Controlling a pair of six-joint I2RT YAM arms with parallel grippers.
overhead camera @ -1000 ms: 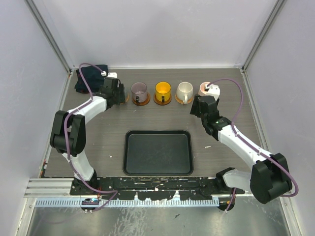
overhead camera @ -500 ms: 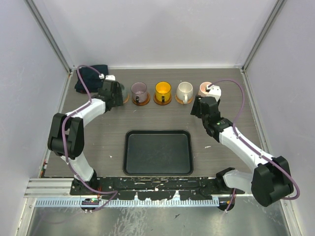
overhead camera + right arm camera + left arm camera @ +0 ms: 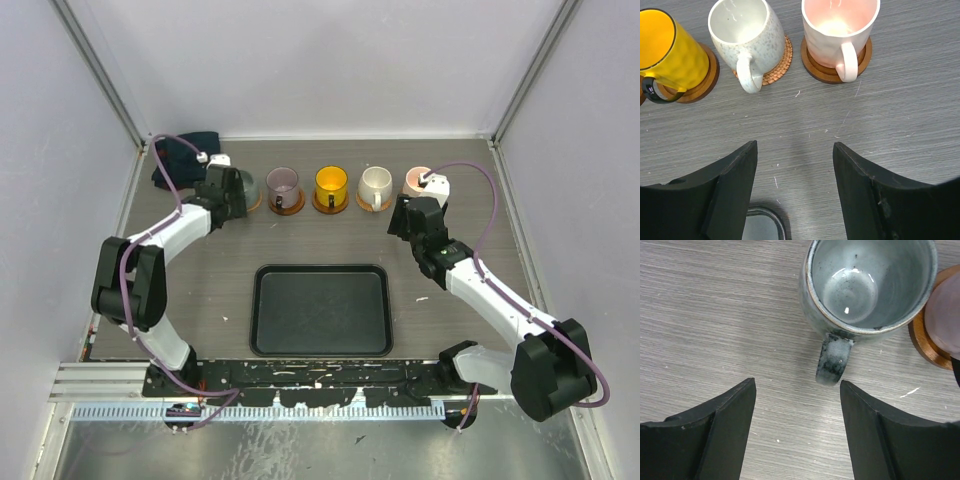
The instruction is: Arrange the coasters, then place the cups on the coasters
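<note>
left gripper (image 3: 797, 440): the jaws are being held spread and nothing is being grasped; bare grey wood-grain counter (image 3: 715, 315) is being shown in the gap.
grey-green glazed ceramic mug (image 3: 867, 285): is being stood upright just ahead of the left gripper, its handle (image 3: 834, 360) being pointed back at the gap, apart from both fingers; whether a coaster lies beneath cannot be told.
translucent purple cup (image 3: 284, 183): is being carried by a round brown wooden coaster (image 3: 927, 342), ahead and to the right of the left gripper, just beside the grey-green mug.
right gripper (image 3: 795, 195): is being held released, with only counter between the jaws.
pale pink ceramic mug (image 3: 840, 25): is being borne on a dark brown round coaster (image 3: 815, 72), ahead and slightly right of the right gripper.
cream-white speckled mug (image 3: 747, 35): is being borne on a lighter orange-brown ringed coaster (image 3: 780, 62), ahead and slightly left.
bright yellow mug (image 3: 670, 45): is being borne on a mid-brown round coaster (image 3: 705, 80), further left.
black rectangular tray (image 3: 320, 310): is being left behind both grippers.
</note>
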